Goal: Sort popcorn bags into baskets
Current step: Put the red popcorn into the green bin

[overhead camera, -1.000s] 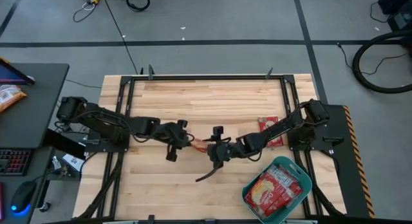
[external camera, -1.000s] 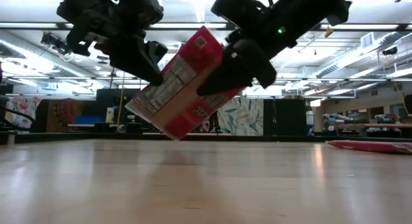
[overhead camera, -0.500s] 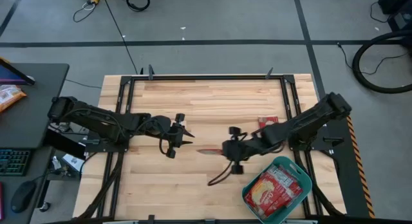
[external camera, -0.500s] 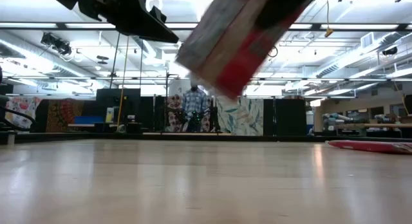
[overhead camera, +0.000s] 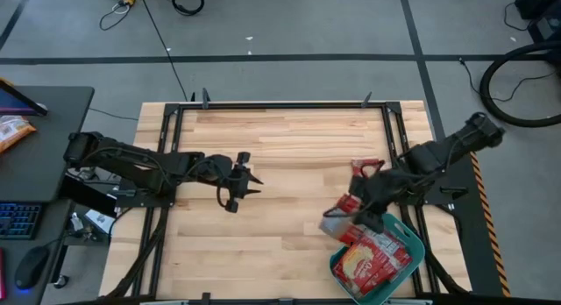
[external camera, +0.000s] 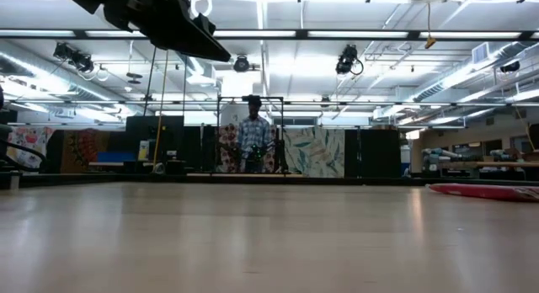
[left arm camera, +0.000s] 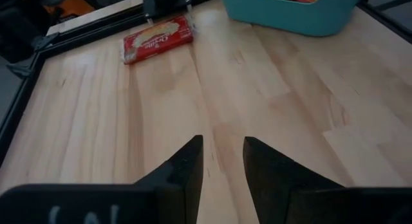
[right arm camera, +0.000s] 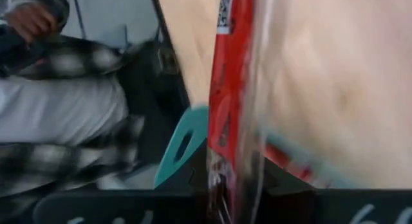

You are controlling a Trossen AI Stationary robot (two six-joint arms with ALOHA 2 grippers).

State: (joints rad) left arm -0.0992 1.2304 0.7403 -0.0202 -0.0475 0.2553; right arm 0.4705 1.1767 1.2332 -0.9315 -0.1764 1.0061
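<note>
My right gripper is shut on a red popcorn bag, which it holds over the far left rim of the teal basket. The basket has several red bags in it. Another popcorn bag lies flat on the table beside the right arm; it also shows in the left wrist view and the low view. My left gripper hangs open over the table's left half, nothing between its fingers. My right gripper pinches the popcorn bag between its two fingers; the right wrist view shows the bag edge-on running out from between them. The bag is lifted clear of the table, tilted, its free end reaching toward the table's left and near side.
The basket stands at the near right corner, its rim close under my right gripper. A person in a checked shirt sits beyond that corner, and another person stands far behind the table. Bare wood lies between the two arms.
Both grippers were at the bag in mid-table. My left gripper opened, let go and rose a little. My right gripper shut on the bag and carried it toward the right and near edges, to over the basket's rim.
</note>
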